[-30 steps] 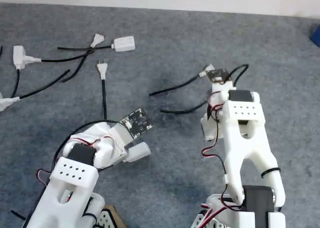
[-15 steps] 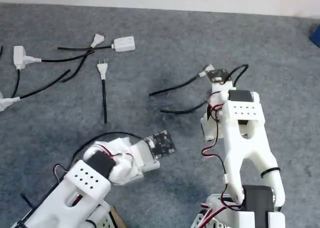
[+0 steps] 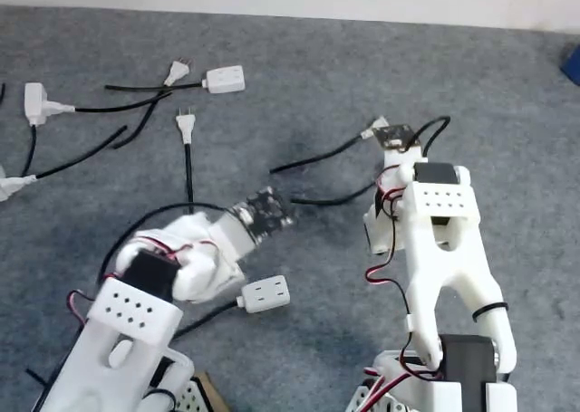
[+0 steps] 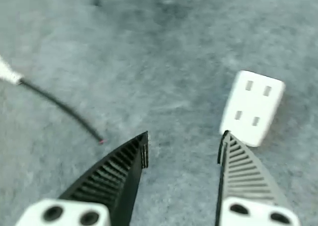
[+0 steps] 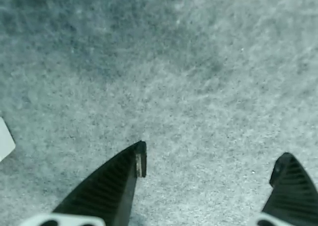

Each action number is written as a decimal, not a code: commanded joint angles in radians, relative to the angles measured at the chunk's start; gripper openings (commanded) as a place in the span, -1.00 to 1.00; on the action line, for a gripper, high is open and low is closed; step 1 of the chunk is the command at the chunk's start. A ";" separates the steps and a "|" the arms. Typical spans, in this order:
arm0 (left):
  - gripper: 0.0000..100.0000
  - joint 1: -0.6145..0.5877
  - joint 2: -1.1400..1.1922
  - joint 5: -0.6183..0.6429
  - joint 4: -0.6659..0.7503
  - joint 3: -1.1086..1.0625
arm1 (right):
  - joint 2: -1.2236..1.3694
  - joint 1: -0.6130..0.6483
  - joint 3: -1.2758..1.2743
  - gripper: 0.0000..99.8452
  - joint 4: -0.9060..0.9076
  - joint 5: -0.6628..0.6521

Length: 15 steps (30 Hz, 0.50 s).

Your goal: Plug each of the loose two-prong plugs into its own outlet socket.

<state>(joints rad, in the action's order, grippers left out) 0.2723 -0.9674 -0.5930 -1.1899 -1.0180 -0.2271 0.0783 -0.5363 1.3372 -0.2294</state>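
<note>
Left wrist view puts a white socket [image 4: 252, 107] just beside one tip of my left gripper [image 4: 184, 136]. It lies slotted face up on the grey worktop [image 4: 164, 62], outside the jaws, which stand wide apart and hold nothing.

From above, that socket [image 3: 264, 293] lies close by the left arm [image 3: 136, 312], its cord [image 3: 204, 317] trailing back toward the arm's base. A loose plug [image 3: 186, 122] lies well apart from it, farther from the arms, prongs pointing away from me.

I judge both light, hard and smooth, apt to skid or be dragged by a stiff cord. I'd take the socket across its long sides, keeping the slots free, and the plug by its moulded body behind the prongs.

My right gripper [image 5: 213, 154] hangs over bare worktop, jaws likewise wide apart and empty.
</note>
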 commanded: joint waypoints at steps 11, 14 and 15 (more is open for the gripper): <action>-0.54 -0.438 -0.004 0.152 0.516 -0.130 | 0.397 0.096 0.653 -0.24 0.047 0.235; -0.54 -0.490 -0.004 0.153 0.606 -0.176 | 0.585 0.097 0.854 -0.24 0.047 0.319; -0.54 -0.498 -0.004 0.164 0.632 -0.196 | 0.645 0.108 0.920 -0.24 0.047 0.354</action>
<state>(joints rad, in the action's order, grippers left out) -0.1711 -0.9674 -0.4473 -0.6790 -1.1761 0.2915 0.1626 0.1619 1.3755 0.0422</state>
